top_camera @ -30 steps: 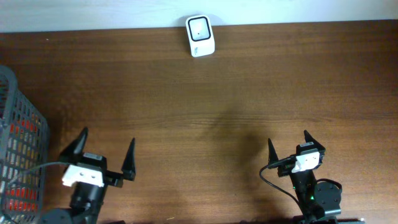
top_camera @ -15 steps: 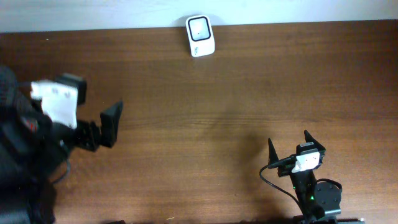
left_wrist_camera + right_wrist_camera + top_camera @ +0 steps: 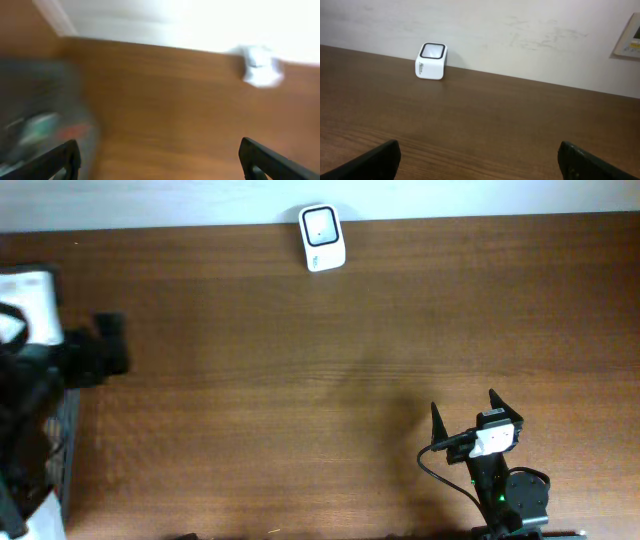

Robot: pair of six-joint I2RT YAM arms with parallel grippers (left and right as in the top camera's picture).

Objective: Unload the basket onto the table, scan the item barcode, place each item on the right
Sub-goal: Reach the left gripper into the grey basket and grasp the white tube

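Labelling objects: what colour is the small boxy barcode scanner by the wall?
White scanner with black-rimmed top; right wrist view.

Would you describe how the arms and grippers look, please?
The left gripper and right gripper have black tapered fingers. The right arm is black with a white block, black cable and green light. The left arm, blurred, shows black and white.

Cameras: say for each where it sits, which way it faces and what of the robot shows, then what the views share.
Overhead: fixed above the table, looking straight down; shows the open right end effector and the blurred left arm by the grey basket.
Left wrist: on the left arm, facing across the table to the wall; the open left end effector frames the bottom.
Right wrist: low, facing the wall; its fingers fill the bottom corners.
Shared: all three show the white scanner.
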